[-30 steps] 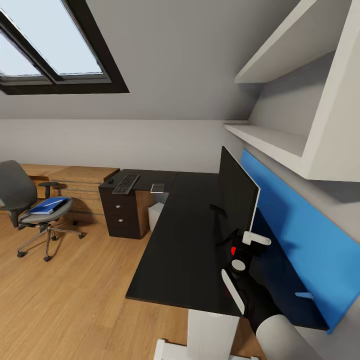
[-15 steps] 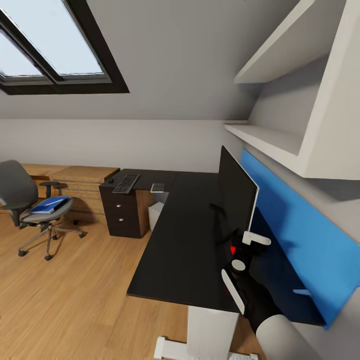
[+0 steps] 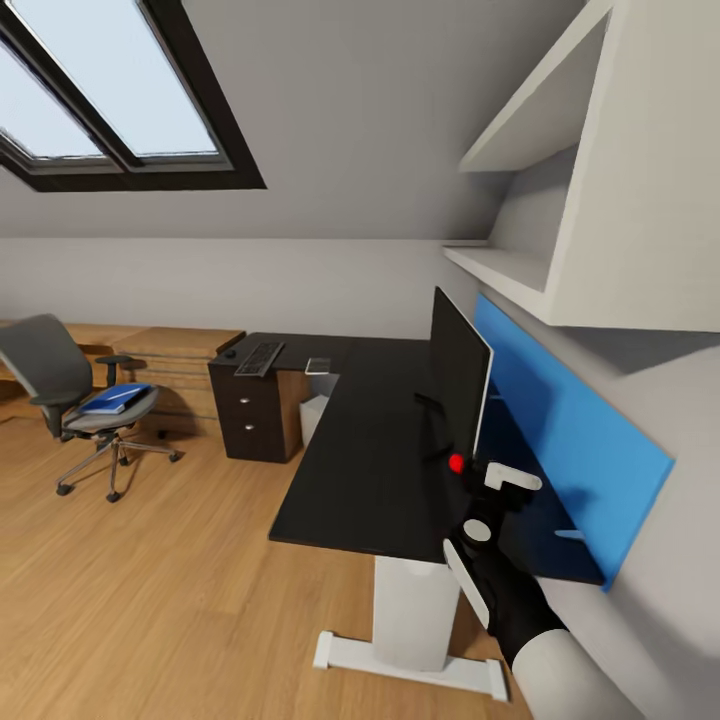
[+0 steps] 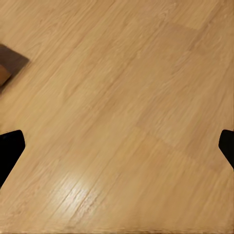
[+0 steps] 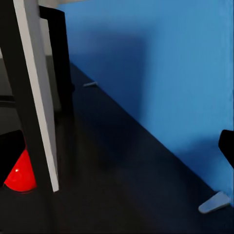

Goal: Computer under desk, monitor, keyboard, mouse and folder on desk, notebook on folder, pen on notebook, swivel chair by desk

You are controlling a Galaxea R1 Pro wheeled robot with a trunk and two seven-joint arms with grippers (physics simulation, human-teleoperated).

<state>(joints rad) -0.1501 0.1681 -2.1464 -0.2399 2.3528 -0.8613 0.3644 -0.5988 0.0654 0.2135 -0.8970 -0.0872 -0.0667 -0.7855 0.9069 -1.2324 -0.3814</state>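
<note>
Two dark fingertips of my left gripper (image 4: 117, 146) are standing wide apart over the wood plank floor (image 4: 126, 97), gripping nothing. My right gripper (image 3: 478, 478) is hovering at the near edge of the wide black-fronted monitor (image 3: 458, 372), which is standing on the long glossy black desk (image 3: 370, 460); its fingers are spread. The dark-keyed keyboard (image 3: 260, 357) is lying on the far wing. The bright blue folder (image 3: 115, 398) is lying on the grey swivel chair (image 3: 75, 395).
</note>
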